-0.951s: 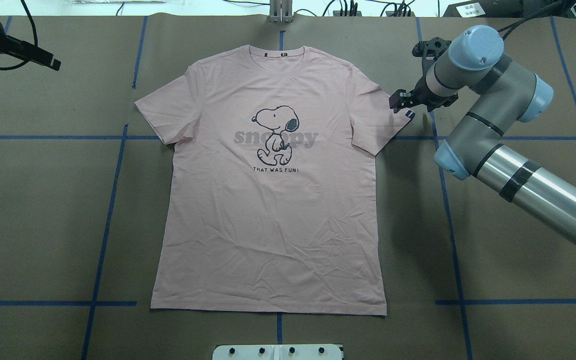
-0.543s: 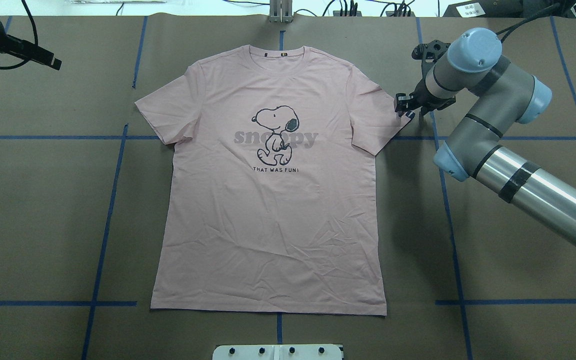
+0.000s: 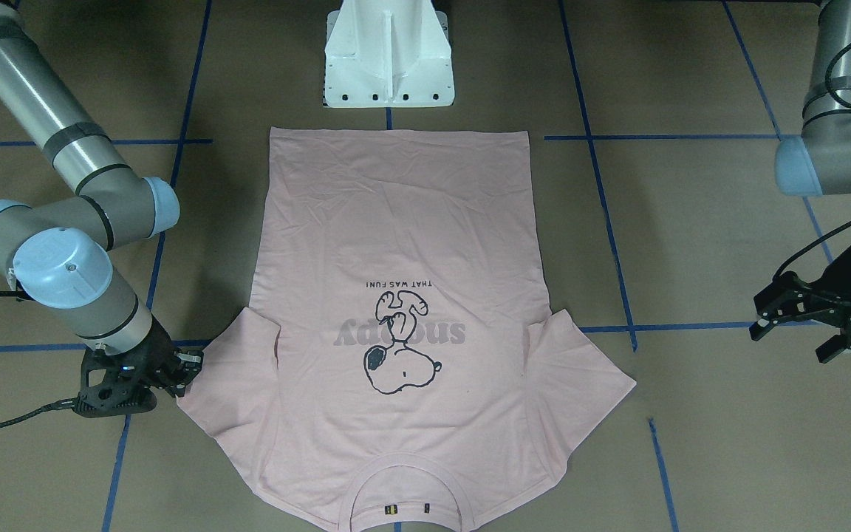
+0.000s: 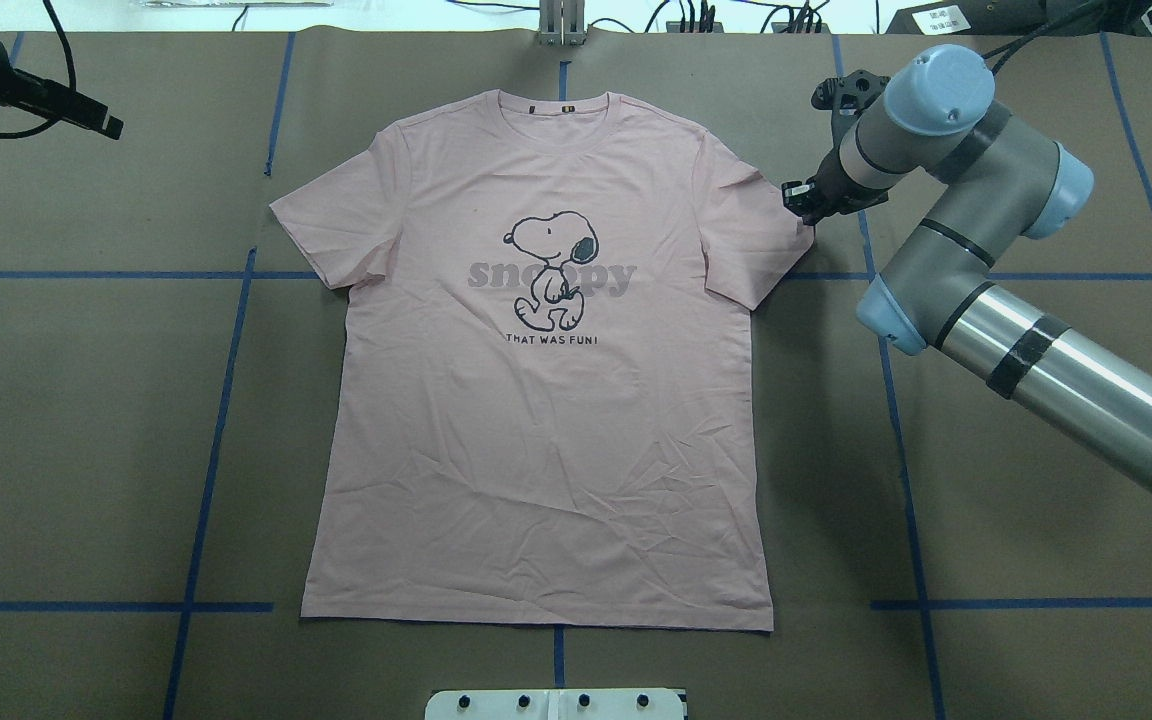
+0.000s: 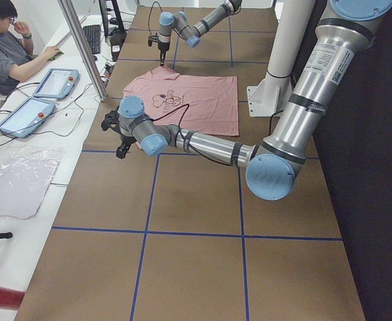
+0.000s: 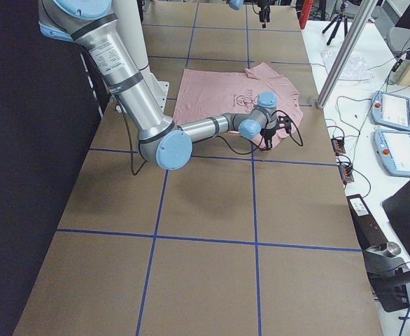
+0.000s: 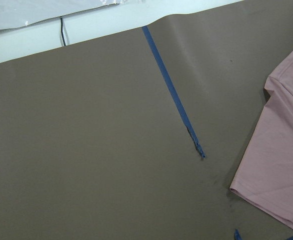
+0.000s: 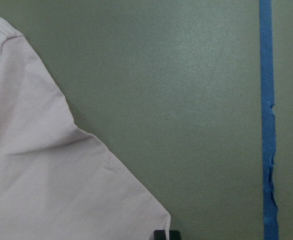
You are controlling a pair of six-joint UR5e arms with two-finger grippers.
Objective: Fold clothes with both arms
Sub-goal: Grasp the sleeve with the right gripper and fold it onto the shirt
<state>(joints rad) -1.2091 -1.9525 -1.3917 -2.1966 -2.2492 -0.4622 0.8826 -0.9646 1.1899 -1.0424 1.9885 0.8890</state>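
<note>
The pale pink T-shirt (image 4: 546,400) lies flat, print up, collar at the far edge; it also shows in the front view (image 3: 396,244). My right gripper (image 4: 798,198) is low at the outer corner of the shirt's right sleeve (image 4: 756,230). Its jaws are closed, and one black fingertip (image 8: 166,234) sits right at the sleeve corner (image 8: 136,210). The sleeve lies flat and the dark sleeve tag is hidden. My left gripper (image 3: 795,319) is open and empty, well off to the side of the left sleeve (image 3: 580,369).
Brown paper with blue tape lines (image 4: 226,370) covers the table. The white base pedestal (image 3: 388,55) stands at the shirt's hem end. An operator (image 5: 12,47) and tablets (image 5: 55,83) are beyond the table's far edge.
My right gripper has moved a little left onto the sleeve corner, and now covers the dark tag. The left arm has barely moved.
</note>
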